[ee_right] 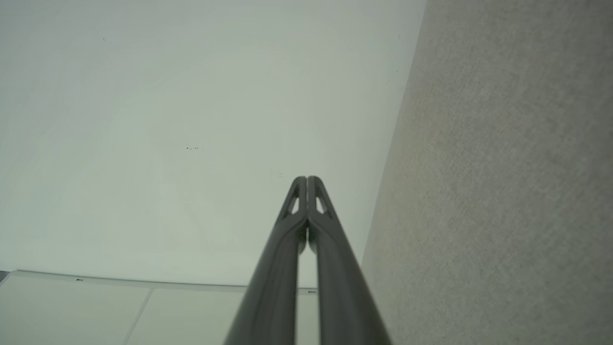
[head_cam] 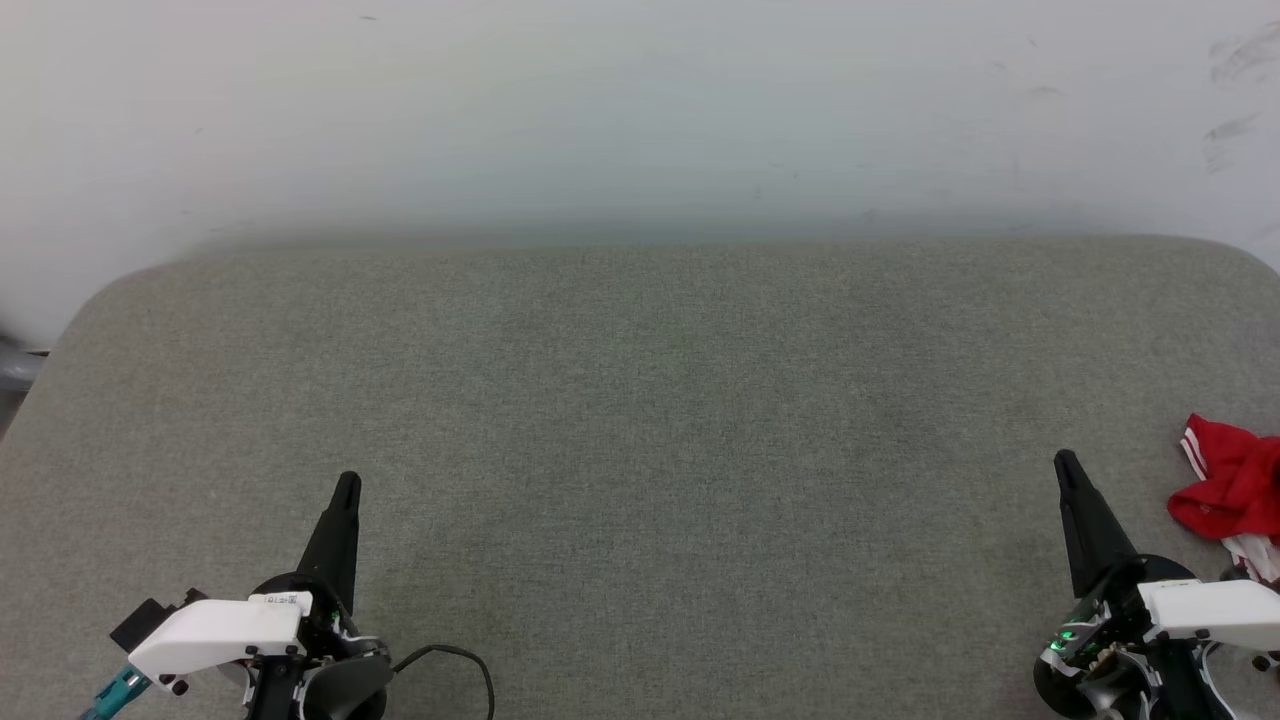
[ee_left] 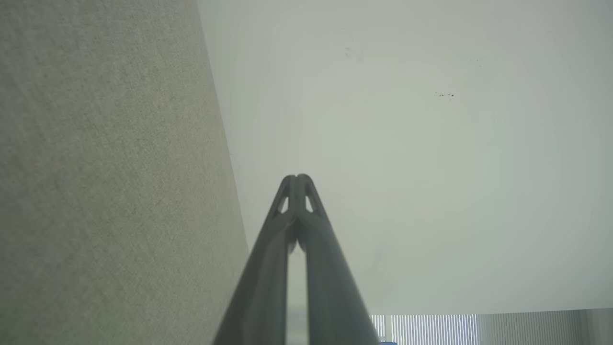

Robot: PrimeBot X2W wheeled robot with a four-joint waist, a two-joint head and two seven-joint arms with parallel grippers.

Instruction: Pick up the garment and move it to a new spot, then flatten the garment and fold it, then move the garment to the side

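Observation:
The garment [head_cam: 1232, 492], red with a white striped edge, lies bunched up at the far right edge of the grey fabric surface [head_cam: 640, 430], cut off by the head view's border. My right gripper [head_cam: 1066, 462] is shut at the lower right, a short way left of the garment and not touching it. At the lower left my left gripper [head_cam: 348, 484] is shut too, holding nothing. In the left wrist view the left gripper [ee_left: 297, 178] has its tips pressed together against a pale wall. The right gripper [ee_right: 306, 179] looks the same in the right wrist view.
A pale wall [head_cam: 640, 110] rises behind the grey surface, whose rounded back corners show at left and right. A black cable [head_cam: 470, 662] loops on the surface beside the left wrist. A dark object [head_cam: 15, 365] sits off the surface's far left edge.

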